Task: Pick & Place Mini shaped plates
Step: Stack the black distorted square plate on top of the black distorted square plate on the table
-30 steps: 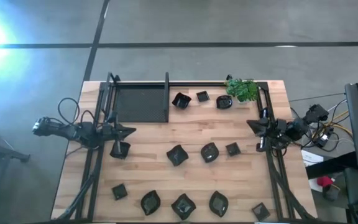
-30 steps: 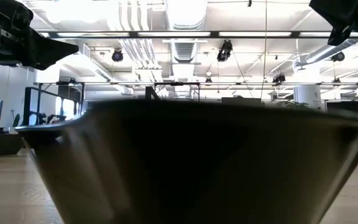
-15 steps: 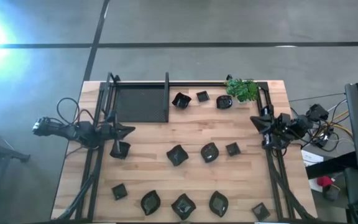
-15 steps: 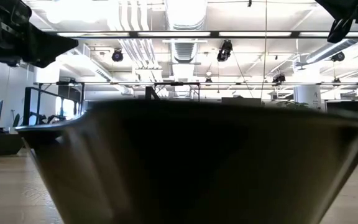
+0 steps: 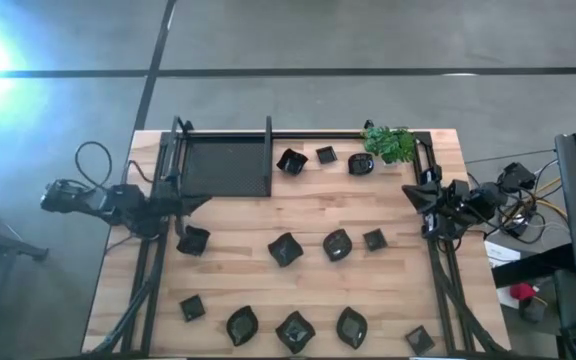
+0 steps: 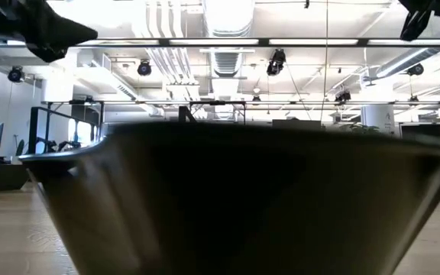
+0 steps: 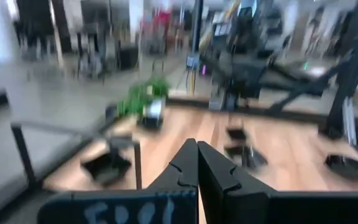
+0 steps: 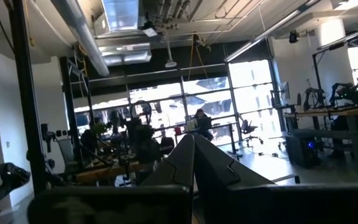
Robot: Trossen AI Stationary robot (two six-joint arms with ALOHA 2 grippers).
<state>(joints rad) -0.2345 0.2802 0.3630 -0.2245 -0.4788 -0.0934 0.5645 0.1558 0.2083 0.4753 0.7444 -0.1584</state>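
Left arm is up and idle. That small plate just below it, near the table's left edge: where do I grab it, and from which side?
Come straight down on the small plate and pinch one raised rim edge, a finger inside and a finger outside. It sits flat on the table with nothing touching it. The left gripper, shut, must open first.

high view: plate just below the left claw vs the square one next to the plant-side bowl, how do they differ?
The plate near the left claw is bigger, with an irregular, wavy outline; the small square plate is plainly square and smaller. The first lies alone at the table's left side; the second sits in a row between two other dishes beside the tray. Both are glossy black, resting on the wooden table, and neither is held.
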